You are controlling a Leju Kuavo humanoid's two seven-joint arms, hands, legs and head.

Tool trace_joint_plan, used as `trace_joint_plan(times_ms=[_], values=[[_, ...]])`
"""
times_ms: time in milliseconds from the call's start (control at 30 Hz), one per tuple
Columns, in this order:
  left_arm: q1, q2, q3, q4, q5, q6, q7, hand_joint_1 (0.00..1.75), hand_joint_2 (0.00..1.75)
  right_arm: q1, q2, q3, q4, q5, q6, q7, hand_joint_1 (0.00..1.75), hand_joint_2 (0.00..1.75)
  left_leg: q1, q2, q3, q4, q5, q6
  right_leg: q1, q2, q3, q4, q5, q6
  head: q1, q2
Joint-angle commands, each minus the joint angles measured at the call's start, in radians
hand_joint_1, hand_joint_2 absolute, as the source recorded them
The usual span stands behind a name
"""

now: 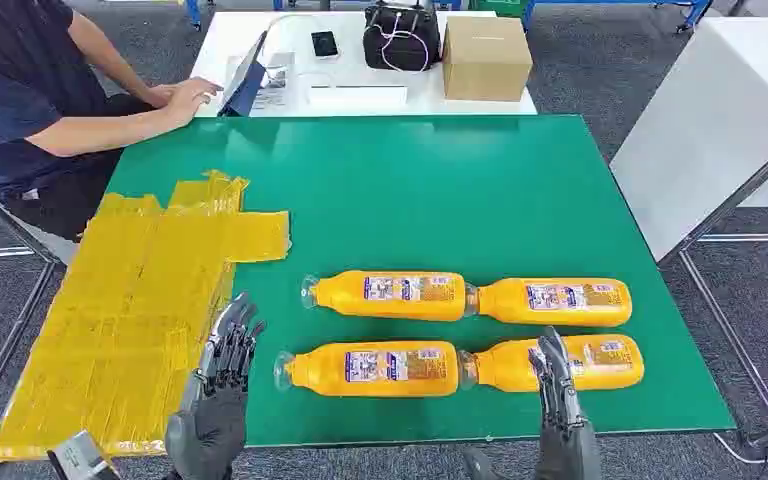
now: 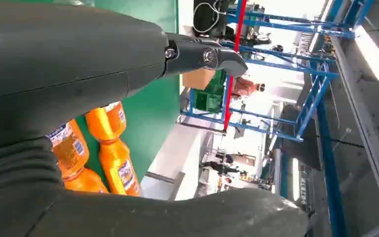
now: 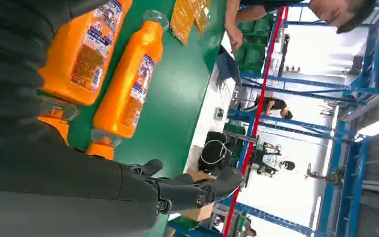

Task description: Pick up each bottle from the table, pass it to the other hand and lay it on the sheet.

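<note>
Bottles: four orange ones lying on their sides on the green surface [image 1: 440,190], in two rows toward the near edge, caps pointing to the left edge.
Far row: far-left bottle [image 1: 390,295] and far-right bottle [image 1: 558,301], end to end, about touching.
Near row: near-left bottle [image 1: 372,368] and near-right bottle [image 1: 600,362], end to end, close to the near edge.
Sheet: yellow sheet [image 1: 130,320] spread over the left edge and near-left corner, wrinkled, no bottle on it.
Left hand [image 1: 222,385]: at the near edge, between sheet and near-left bottle, fingers [image 1: 232,335] stretched out and apart, holding nothing.
Right hand [image 1: 560,405]: at the near edge, fingers [image 1: 552,368] extended, overlapping the near-right bottle in the head view; not touching it, nothing gripped.
Beyond the far edge: white table [image 1: 260,40] with a cardboard box [image 1: 486,57], a black bag [image 1: 401,36], a phone [image 1: 324,43]; seated person [image 1: 30,100] at the far-left corner.
</note>
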Motion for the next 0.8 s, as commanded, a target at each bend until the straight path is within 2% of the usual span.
trace_joint_plan(times_ms=[33,133,167,200,500,600,700,733,800], values=[[0.0,-0.007,0.011,0.043,0.005,0.003,0.002,0.0,0.0,0.002,-0.004,-0.018,0.013,0.005,-0.05,-0.004,0.0,1.75,0.0,0.001,0.002,-0.001,0.0,-0.001,0.0,0.0,0.002,-0.001,0.0,0.0,0.0,0.0],[0.003,-0.01,0.017,0.041,0.007,0.002,-0.004,0.0,0.0,0.031,0.013,-0.041,-0.001,0.014,-0.05,-0.005,0.0,1.75,-0.001,0.001,0.004,-0.001,-0.001,-0.001,0.0,0.0,0.003,0.0,-0.001,-0.001,0.0,0.0],[0.003,-0.01,0.018,0.039,0.008,0.002,-0.008,0.0,0.0,0.046,0.016,-0.043,-0.008,0.018,-0.05,-0.016,0.0,0.0,0.0,0.0,0.002,-0.001,0.0,0.0,0.0,0.0,0.001,0.0,-0.001,0.0,0.0,0.0],[0.003,-0.008,0.018,0.038,0.011,0.0,-0.013,0.0,0.0,0.053,0.014,-0.041,-0.01,0.004,-0.05,-0.037,0.0,1.75,-0.001,0.0,0.004,-0.001,-0.001,-0.001,0.0,-0.001,0.003,0.0,-0.002,-0.001,0.0,0.0],[-0.009,0.005,0.008,0.044,0.011,-0.007,-0.034,0.0,0.0,0.019,-0.023,0.018,0.005,-0.077,-0.047,-0.068,0.0,1.75,-0.001,0.003,0.005,-0.001,-0.002,-0.001,0.0,0.001,0.006,-0.001,-0.002,-0.001,0.0,0.0],[-0.011,0.006,0.01,0.045,0.009,-0.008,-0.03,0.0,0.0,0.012,-0.03,0.016,0.011,-0.092,-0.048,-0.066,0.0,1.75,0.0,0.001,0.003,-0.001,0.0,-0.001,0.0,0.0,0.001,-0.001,0.0,0.0,0.0,0.0],[0.002,0.009,0.025,0.037,0.004,-0.008,-0.031,0.0,0.0,-0.011,-0.047,-0.011,0.02,-0.017,-0.05,0.014,0.0,1.75,0.0,0.003,0.003,-0.001,-0.001,-0.001,0.0,0.002,0.001,-0.001,0.0,-0.001,0.0,0.0],[0.006,0.009,0.029,0.032,0.0,-0.02,-0.035,0.0,0.0,0.005,-0.092,-0.005,-0.03,0.053,-0.041,0.126,0.0,1.75,0.0,0.003,0.004,-0.001,-0.001,-0.001,0.0,0.002,0.002,-0.001,0.0,-0.001,0.0,0.0],[0.017,0.001,0.043,0.02,-0.004,-0.04,-0.024,0.0,0.0,0.018,-0.132,-0.037,-0.087,0.154,-0.023,0.245,0.0,1.75,-0.001,0.003,0.003,0.0,-0.001,0.0,-0.001,0.001,0.002,0.0,-0.001,0.0,0.0,0.0]])
